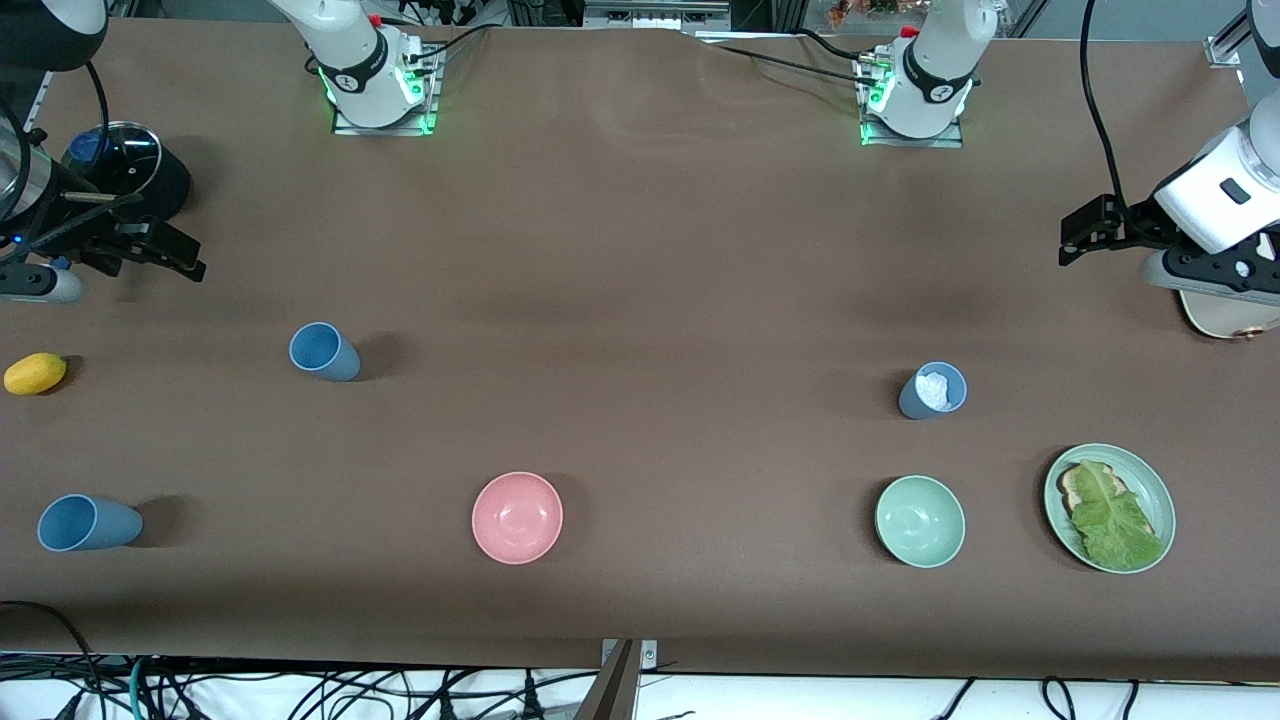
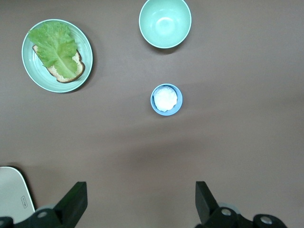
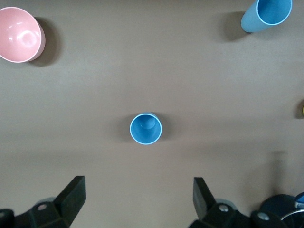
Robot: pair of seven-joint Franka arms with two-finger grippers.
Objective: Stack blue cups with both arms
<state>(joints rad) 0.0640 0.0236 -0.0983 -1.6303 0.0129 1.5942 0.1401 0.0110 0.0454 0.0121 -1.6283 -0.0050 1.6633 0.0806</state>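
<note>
Three blue cups stand upright on the brown table. One light blue cup (image 1: pixel 323 351) (image 3: pixel 146 128) stands toward the right arm's end. A second light blue cup (image 1: pixel 88 522) (image 3: pixel 266 14) stands nearer the front camera. A greyer blue cup (image 1: pixel 932 390) (image 2: pixel 166 99) with something white inside stands toward the left arm's end. My right gripper (image 1: pixel 160 250) (image 3: pixel 138 185) is open and empty, up over the table at the right arm's end. My left gripper (image 1: pixel 1088 230) (image 2: pixel 141 190) is open and empty, up over the left arm's end.
A pink bowl (image 1: pixel 517 517) (image 3: pixel 19 34), a green bowl (image 1: pixel 920 521) (image 2: pixel 165 22) and a green plate (image 1: pixel 1150 480) (image 2: pixel 28 71) with bread and lettuce lie near the front edge. A lemon (image 1: pixel 35 373), a black lidded pot (image 1: pixel 125 165) and a cream flat object (image 1: pixel 1225 315) sit at the table's ends.
</note>
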